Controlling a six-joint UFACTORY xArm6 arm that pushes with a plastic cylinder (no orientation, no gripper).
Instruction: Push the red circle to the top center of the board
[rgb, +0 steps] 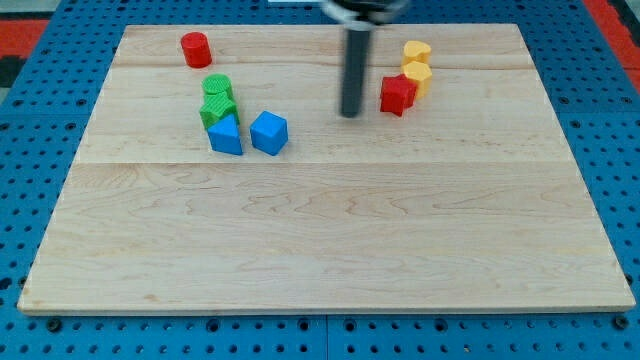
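The red circle (195, 49) is a short red cylinder near the view's top left of the wooden board (330, 230). My tip (350, 113) is at the lower end of the dark rod, near the top centre. It is far to the right of the red circle and does not touch it. A red star-shaped block (397, 95) lies just right of my tip, with a small gap.
Two yellow blocks (416, 51) (418, 75) sit above and right of the red star. Two green blocks (217, 86) (217, 108) stand below and right of the red circle, with a blue triangular block (226, 135) and a blue cube (269, 132) under them.
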